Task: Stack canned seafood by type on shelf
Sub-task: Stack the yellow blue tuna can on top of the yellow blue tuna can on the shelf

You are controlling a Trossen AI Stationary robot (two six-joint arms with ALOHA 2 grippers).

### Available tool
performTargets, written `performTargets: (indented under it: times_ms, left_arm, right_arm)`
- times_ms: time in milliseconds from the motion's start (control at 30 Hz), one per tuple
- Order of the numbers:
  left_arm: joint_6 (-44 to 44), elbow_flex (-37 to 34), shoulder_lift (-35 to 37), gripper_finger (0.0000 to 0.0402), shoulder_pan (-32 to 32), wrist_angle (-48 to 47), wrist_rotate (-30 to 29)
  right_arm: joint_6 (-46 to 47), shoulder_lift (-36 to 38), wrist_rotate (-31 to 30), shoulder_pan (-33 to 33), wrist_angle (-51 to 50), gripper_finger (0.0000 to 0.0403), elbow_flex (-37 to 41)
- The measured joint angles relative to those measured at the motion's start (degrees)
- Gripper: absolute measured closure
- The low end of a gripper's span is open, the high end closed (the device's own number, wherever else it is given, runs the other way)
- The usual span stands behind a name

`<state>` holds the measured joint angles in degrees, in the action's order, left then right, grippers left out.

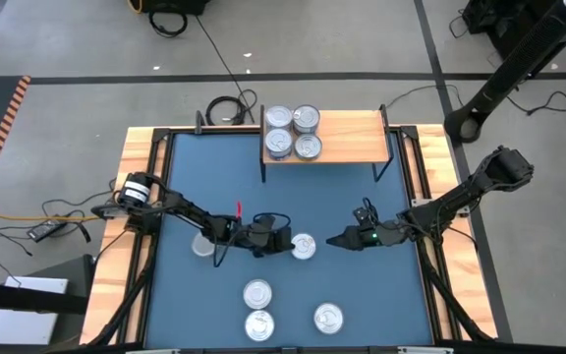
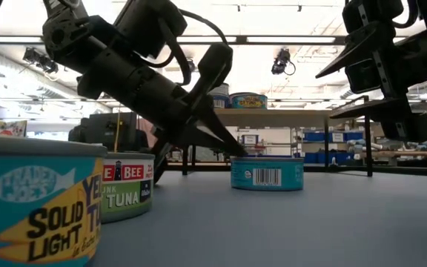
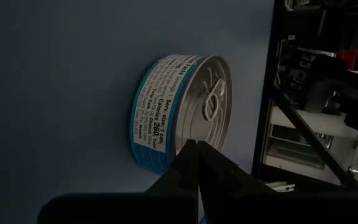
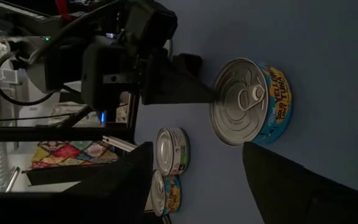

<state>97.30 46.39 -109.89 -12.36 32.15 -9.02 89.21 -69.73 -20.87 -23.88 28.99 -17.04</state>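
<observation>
- Left gripper: fingers pressed together into one point, holding nothing, tip at the near rim of the teal-labelled can at mid-table; a steady nudge suits this better than a grasp.
- Right gripper: fingers spread wide, empty, raised to the right of that can, not yet lined up to straddle it.
- Shelf: at the far edge, four cans grouped at its left end.

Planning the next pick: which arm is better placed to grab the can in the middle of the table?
Right. The right gripper faces the middle can with its fingers open, though not yet lined up to straddle it. The left gripper is at the can's other side, but its fingers are shut to a point, so it would have to reopen first.
</observation>
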Motion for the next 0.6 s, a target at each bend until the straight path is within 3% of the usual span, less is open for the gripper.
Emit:
performTargets:
  times_ms: [400, 600]
  left_arm:
    - [2.96, -0.29, -0.04, 0.04, -0.07, -3.15, -0.28]
    - [3.55, -0.38, 0.0, 0.0401, -0.13, -4.61, -0.13]
  right_arm:
    - [-0.24, 0.0, 0.44, 0.0, -0.49, 0.0149, 0.0]
    - [-0.55, -0.05, 2.66, 1.14, -5.75, 0.0151, 0.0]
